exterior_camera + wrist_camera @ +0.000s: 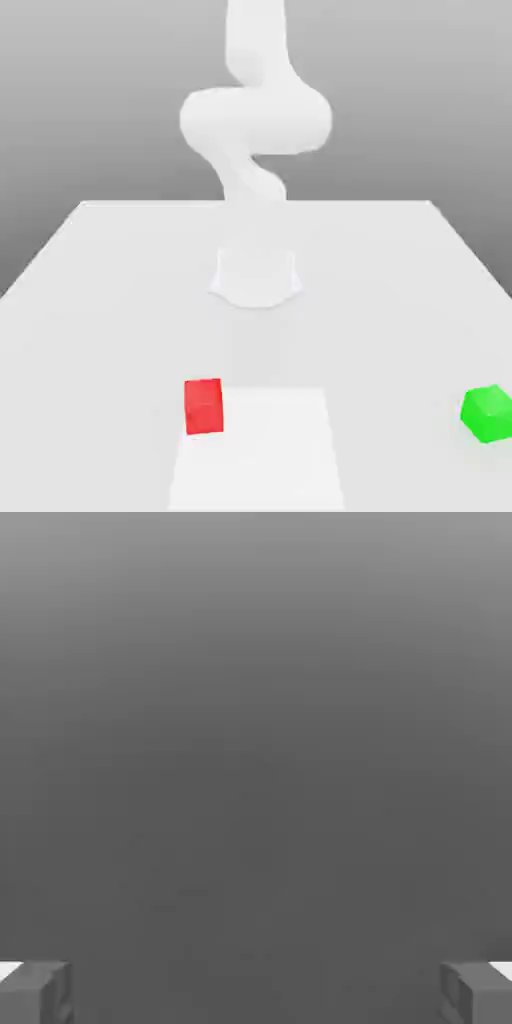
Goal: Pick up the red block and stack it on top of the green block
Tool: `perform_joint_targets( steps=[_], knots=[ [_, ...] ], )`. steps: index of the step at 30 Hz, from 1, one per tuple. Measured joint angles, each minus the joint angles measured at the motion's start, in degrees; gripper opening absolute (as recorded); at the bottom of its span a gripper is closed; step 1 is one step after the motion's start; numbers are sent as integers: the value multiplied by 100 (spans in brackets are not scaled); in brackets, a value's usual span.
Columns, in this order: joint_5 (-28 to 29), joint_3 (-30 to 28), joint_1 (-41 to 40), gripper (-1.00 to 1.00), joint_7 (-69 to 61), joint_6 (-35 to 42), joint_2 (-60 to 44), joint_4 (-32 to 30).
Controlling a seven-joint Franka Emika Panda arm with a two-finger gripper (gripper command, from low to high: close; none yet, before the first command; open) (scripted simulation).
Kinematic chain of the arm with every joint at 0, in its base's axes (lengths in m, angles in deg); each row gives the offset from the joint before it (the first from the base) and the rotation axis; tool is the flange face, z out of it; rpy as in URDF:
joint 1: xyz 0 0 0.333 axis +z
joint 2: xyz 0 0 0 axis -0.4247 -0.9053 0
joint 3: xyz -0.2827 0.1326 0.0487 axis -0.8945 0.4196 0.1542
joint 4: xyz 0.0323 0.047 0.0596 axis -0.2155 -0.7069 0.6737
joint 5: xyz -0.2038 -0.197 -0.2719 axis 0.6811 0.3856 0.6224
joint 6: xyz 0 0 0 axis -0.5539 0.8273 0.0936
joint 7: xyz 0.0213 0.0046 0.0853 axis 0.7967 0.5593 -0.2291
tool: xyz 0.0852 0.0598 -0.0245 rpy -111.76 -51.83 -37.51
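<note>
Red block (203, 406): it sits flat on the white table (90, 300), toward the near edge and a little to the exterior view's left of centre. Two faces catch my eye, a brighter top and a darker front. Nothing touches it.

Green block (488, 413): also on the table, far over at the exterior view's right, well apart from the red one. It is turned slightly, so a corner faces me, and its outer side is cut off by the frame edge.

Arm (255, 120): a pale, washed-out shape rising from its round base (256, 278) at the middle of the table. Its upper part runs out of the picture, and its links blur into the grey background, so I cannot make out where the hand ends up from here.

Gripper (256, 992): in the hand view the two grey fingertips (38, 992) stand far apart at opposite corners, spread wide with nothing between them. Each tip is cropped by the frame.

Beyond the fingers: plain grey shading with no table edge or block that I can pick out.

Pale patch (256, 445): a lighter square on the table, with the red block on its far left corner; I cannot tell what it is.
</note>
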Motion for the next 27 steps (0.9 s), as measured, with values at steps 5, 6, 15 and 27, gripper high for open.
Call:
perform_joint_targets(
  steps=[5,6,15,27],
  knots=[
    [89,427,-605,0,1385,-527,-833,-553],
    [105,503,-720,0,1652,-629,-996,-660],
    [233,1019,-1629,0,4042,-1547,-2459,-1623],
    [60,1084,-2136,0,6500,-2817,-4299,-2649]
  ],
)
